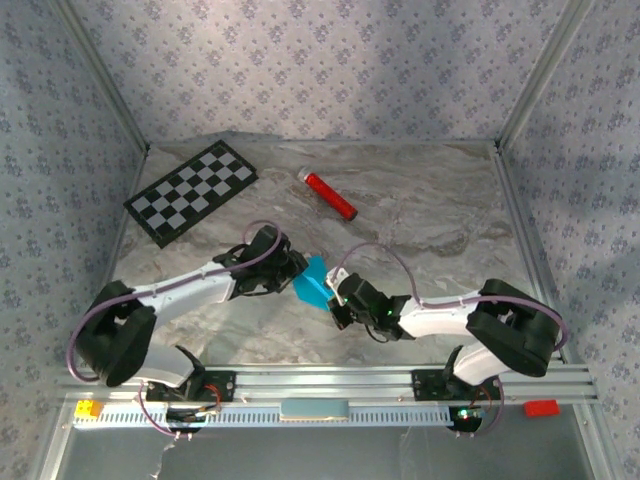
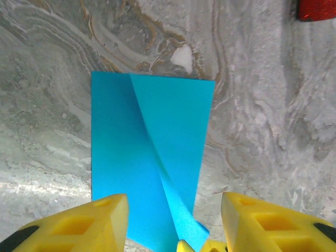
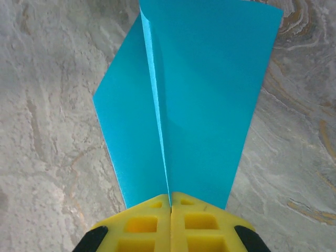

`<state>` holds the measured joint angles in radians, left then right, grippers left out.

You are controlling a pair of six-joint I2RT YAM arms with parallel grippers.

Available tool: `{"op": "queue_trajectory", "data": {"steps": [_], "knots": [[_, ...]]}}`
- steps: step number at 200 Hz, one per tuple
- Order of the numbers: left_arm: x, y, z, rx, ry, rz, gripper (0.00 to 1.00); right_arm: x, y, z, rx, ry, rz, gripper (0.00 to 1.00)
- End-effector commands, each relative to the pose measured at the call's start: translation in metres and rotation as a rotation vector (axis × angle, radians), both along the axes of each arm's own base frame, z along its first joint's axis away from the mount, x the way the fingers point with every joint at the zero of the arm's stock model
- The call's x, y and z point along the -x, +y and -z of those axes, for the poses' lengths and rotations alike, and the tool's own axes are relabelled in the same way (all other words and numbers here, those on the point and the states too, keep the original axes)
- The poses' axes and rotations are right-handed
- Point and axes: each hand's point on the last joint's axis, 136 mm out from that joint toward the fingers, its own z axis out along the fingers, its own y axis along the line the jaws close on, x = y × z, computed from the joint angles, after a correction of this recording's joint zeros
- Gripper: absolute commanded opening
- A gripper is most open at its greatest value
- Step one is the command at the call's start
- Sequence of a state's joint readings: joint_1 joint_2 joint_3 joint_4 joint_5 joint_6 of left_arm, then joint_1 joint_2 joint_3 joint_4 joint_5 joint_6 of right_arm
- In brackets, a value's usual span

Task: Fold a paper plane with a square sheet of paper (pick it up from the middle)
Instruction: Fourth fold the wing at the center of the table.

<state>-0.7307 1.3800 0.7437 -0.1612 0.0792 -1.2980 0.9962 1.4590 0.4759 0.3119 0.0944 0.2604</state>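
Right gripper [image 3: 170,203] is pinched shut on the half-folded cyan sheet of paper [image 3: 210,89] at 6 o'clock of the red cylinder [image 1: 330,196], left gripper [image 2: 173,212] spread either side, so I'd hold that pinch steady while creasing.

Bright, even, diffuse light; soft faint shadows; wrist views sharp; mild sheen on table [image 2: 42,178].

The left pincer [image 1: 290,268] and right pincer [image 1: 336,300] meet over the folded blue paper [image 1: 312,282] at mid desk [image 1: 440,220], and both arms slant in from the near corners. Free room lies at the far right and between the arm bases; the red cylinder [image 1: 330,196] lies at the far middle, the checkerboard [image 1: 192,192] takes the far left corner, and walls [image 1: 320,60] close three sides
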Motion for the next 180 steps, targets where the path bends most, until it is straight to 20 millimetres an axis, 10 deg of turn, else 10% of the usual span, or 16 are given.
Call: {"op": "queue_trajectory", "data": {"steps": [1, 180], "knots": [[-0.001, 0.014, -0.009, -0.032, -0.037, -0.031, 0.5, 0.004, 0.011, -0.004, -0.128, 0.134, 0.007, 0.0], [-0.002, -0.019, 0.03, 0.013, 0.045, 0.062, 0.15, -0.013, -0.003, 0.013, -0.414, 0.518, 0.201, 0.0]]}}
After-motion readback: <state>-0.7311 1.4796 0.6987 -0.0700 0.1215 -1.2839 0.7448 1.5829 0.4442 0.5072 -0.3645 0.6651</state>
